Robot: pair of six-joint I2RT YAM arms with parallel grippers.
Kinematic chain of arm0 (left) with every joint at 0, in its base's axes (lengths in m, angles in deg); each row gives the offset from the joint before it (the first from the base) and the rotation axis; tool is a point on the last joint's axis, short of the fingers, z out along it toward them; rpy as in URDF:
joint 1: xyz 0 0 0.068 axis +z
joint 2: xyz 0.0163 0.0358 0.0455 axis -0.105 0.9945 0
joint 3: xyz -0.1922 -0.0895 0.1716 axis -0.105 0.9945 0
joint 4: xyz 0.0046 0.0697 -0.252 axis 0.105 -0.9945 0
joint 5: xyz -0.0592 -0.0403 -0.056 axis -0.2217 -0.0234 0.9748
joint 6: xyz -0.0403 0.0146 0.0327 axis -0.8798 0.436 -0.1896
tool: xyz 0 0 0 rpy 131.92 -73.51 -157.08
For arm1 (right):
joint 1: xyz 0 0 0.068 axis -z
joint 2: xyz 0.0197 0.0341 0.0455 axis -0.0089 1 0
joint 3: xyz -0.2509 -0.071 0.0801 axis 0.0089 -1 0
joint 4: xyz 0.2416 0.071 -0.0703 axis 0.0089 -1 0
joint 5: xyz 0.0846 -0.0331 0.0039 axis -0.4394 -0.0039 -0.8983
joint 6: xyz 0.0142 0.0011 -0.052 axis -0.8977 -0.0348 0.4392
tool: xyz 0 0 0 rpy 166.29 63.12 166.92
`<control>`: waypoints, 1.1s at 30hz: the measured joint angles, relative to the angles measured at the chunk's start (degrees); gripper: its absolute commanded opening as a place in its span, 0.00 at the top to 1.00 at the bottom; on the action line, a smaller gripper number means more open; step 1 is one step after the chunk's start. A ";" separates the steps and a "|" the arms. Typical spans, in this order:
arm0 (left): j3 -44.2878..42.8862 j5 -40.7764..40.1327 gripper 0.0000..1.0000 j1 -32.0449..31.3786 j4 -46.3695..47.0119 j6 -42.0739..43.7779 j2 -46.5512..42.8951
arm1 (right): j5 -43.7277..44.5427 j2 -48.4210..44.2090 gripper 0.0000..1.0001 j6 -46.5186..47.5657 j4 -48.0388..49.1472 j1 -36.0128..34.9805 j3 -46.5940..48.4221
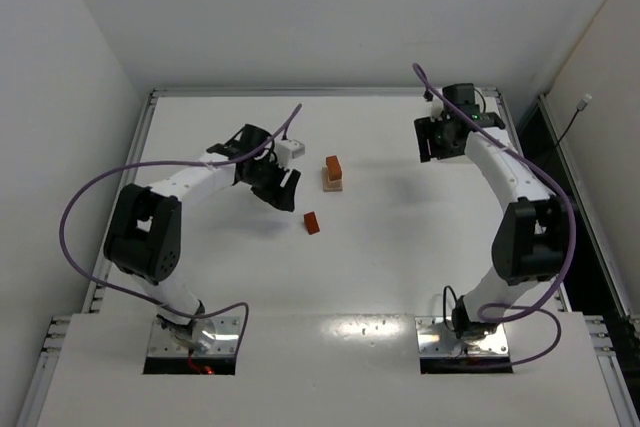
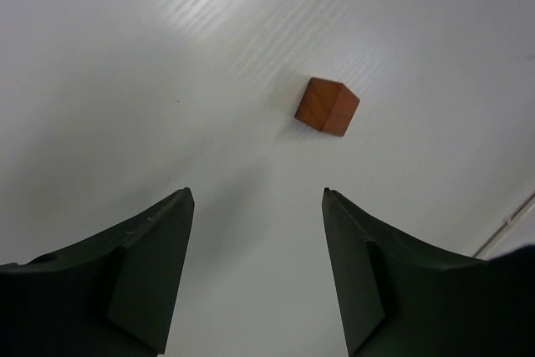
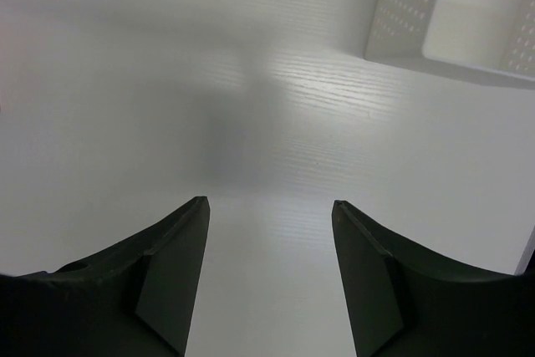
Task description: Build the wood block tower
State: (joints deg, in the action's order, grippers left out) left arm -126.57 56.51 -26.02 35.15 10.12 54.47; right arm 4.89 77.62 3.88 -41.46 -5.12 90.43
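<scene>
White walls are boxing in the pale tabletop [image 1: 400, 267] I am working over. Near its middle the wood block tower [image 1: 333, 175] is standing only two pieces high, a reddish block sitting on a pale one. A loose reddish cube [image 1: 312, 223] is lying apart from it, at about seven o'clock. I am holding the left tool [image 1: 283, 190] at roughly ten o'clock of that cube, jaws spread wide and carrying nothing. In its wrist view the cube is sitting ahead, turned corner-on. The right tool [image 1: 432, 142] is hanging at three o'clock of the tower, well apart, likewise gaping and empty. I am judging the cube light, rigid and smooth. Pinching two opposite flat faces, wrist squared to them, is looking safest.
</scene>
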 measured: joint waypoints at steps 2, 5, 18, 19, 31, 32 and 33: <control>-0.07 0.48 0.42 -0.68 -1.01 3.15 1.62 | -1.25 -0.44 0.43 0.35 0.22 1.49 -0.48; -0.68 0.81 0.42 -1.53 -2.19 7.13 2.86 | -2.75 -1.36 0.43 0.79 0.39 3.37 -1.62; -3.80 2.27 0.42 -6.71 -3.10 16.92 5.11 | -7.04 -5.90 0.43 1.16 0.48 5.99 -5.97; -4.17 2.38 0.43 -7.06 -3.23 17.42 5.49 | -7.28 -5.97 0.43 1.18 0.52 6.21 -5.97; -8.48 2.93 0.52 -9.94 -3.87 20.55 11.52 | -8.87 -5.97 0.43 1.18 0.46 7.78 -6.08; -8.72 2.93 0.52 -9.99 -3.98 20.74 11.91 | -8.98 -5.97 0.43 1.18 0.46 7.89 -6.08; -8.90 2.93 0.53 -9.99 -4.02 20.92 12.28 | -9.03 -5.97 0.43 1.18 0.46 8.04 -6.08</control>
State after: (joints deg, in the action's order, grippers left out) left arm -135.47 59.44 -36.01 31.13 31.04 66.75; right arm -4.14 71.65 5.06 -41.00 2.93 84.35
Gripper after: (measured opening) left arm 0.486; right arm 0.574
